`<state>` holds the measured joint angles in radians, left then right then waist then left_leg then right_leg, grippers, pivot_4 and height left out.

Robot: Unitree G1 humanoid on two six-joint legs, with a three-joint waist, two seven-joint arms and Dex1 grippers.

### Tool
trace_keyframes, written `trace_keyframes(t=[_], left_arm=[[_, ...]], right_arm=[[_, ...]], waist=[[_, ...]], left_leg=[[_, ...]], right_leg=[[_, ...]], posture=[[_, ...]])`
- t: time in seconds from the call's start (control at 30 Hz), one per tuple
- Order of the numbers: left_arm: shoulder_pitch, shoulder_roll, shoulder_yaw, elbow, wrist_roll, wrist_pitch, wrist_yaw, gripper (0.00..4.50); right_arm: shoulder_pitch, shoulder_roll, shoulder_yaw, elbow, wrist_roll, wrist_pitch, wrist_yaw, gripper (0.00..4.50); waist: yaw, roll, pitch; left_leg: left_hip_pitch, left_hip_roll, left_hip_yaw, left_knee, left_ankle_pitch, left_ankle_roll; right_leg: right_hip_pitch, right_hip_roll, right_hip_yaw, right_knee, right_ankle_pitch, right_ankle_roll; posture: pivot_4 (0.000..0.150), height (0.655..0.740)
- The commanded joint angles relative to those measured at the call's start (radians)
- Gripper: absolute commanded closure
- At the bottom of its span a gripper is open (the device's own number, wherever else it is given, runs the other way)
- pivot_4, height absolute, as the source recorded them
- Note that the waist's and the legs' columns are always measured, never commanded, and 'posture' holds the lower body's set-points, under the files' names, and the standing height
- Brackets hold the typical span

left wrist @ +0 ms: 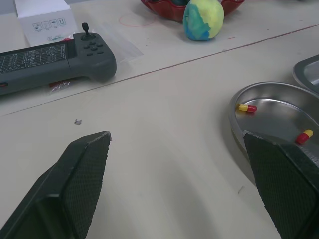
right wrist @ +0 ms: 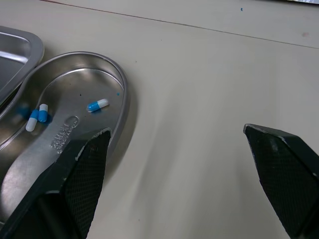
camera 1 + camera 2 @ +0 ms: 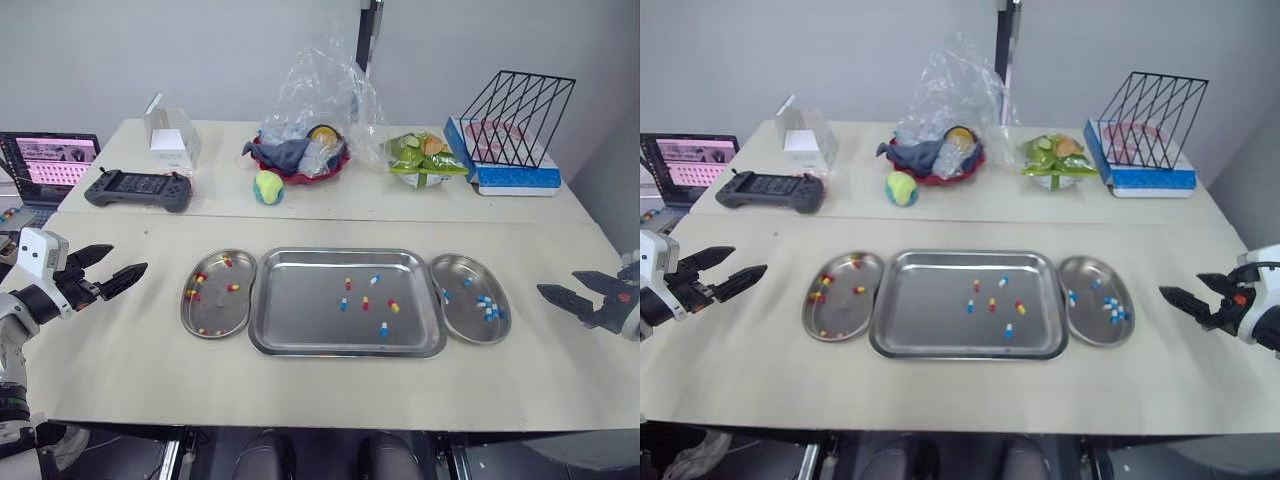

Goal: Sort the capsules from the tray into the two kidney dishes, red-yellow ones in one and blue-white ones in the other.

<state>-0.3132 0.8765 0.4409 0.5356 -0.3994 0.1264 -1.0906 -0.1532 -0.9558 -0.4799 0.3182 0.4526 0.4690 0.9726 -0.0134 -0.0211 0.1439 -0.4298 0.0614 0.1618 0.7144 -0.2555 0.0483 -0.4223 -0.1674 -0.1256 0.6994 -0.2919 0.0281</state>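
The main risk is the pick itself: the six capsules left in the tray are small, round and lie on slick steel, so a slightly off-centre pinch will likely squirt one away or roll it into a neighbour. The red-yellow and blue-white ones lie mixed and close together in the middle, so wide jaws could take two at once, or the wrong colour, and spoil the sort. A low reach could also clip the rim of a dish on the way in and tip out what is already sorted. Both grippers are open and empty, hovering over bare counter at the outer sides. The left gripper has the left dish, holding red-yellow capsules, just to its right, and the tray lies beyond that dish, further right. The right gripper has the right dish, holding blue-white capsules, near on its left, with the tray beyond it. So each gripper is well apart from the loose capsules and must pass over its own dish to reach them, which is where a clipped rim is most likely.
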Motion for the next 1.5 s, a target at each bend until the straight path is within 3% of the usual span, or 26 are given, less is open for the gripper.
trace_keyframes(t=[0.03, 0.23, 0.53, 1.0, 1.27, 1.4, 1.5], left_arm=[[-0.015, 0.011, 0.024, -0.036, -0.035, -0.019, -0.017, 0.04], [-0.008, 0.008, -0.001, -0.122, -0.063, 0.019, -0.047, 0.04], [-0.001, -0.031, -0.112, -0.476, -0.182, 0.253, -0.064, 0.04], [-0.019, -0.076, -0.205, -0.696, -0.237, 0.386, -0.019, 0.04], [0.014, -0.063, -0.189, -0.686, -0.199, 0.307, -0.029, 0.04], [0.089, -0.038, -0.115, -0.692, -0.184, 0.252, -0.031, 0.04], [0.149, -0.022, -0.066, -0.699, -0.186, 0.242, -0.027, 0.04]], right_arm=[[-0.014, -0.019, -0.026, -0.021, 0.013, -0.003, 0.005, 0.0], [0.0, -0.022, -0.018, -0.083, 0.021, -0.01, 0.038, 0.0], [0.053, -0.009, -0.021, -0.298, 0.089, 0.016, 0.128, 0.0], [0.084, -0.003, 0.016, -0.55, 0.198, 0.147, 0.114, 0.0], [-0.035, 0.062, 0.204, -0.729, 0.255, 0.273, -0.005, 0.0], [-0.149, 0.227, 0.44, -0.774, 0.149, 0.278, -0.172, 0.0], [-0.164, 0.303, 0.533, -0.766, 0.059, 0.254, -0.256, 0.0]], waist=[[0.001, 0.0, 0.0], [0.0, 0.0, 0.0], [0.002, 0.0, 0.0], [0.007, -0.001, 0.0], [0.006, -0.001, 0.001], [-0.001, -0.004, 0.001], [-0.001, -0.004, 0.001]], left_leg=[[0.0, 0.0, 0.0, 0.0, 0.0, 0.0], [0.0, 0.0, 0.0, 0.0, 0.0, 0.0], [0.0, 0.0, 0.0, 0.0, 0.0, 0.0], [0.0, 0.0, -0.001, 0.0, 0.0, 0.0], [0.0, 0.001, -0.001, 0.0, 0.0, 0.0], [-0.001, 0.002, -0.001, 0.0, 0.0, 0.0], [-0.002, 0.003, -0.001, -0.001, 0.001, -0.001]], right_leg=[[0.0, 0.0, 0.0, 0.0, 0.0, 0.0], [0.0, 0.0, 0.0, 0.0, 0.0, 0.0], [0.001, 0.0, 0.001, 0.0, 0.0, 0.0], [0.001, 0.002, 0.001, -0.002, 0.0, 0.001], [0.001, 0.003, 0.002, -0.002, 0.001, 0.001], [0.0, 0.004, 0.002, -0.004, 0.001, 0.0], [-0.001, 0.005, 0.002, -0.004, 0.001, 0.0]], posture=[[0.15, 0.688], [0.15, 0.688], [0.15, 0.688], [0.15, 0.688], [0.15, 0.688], [0.15, 0.688], [0.15, 0.688]])
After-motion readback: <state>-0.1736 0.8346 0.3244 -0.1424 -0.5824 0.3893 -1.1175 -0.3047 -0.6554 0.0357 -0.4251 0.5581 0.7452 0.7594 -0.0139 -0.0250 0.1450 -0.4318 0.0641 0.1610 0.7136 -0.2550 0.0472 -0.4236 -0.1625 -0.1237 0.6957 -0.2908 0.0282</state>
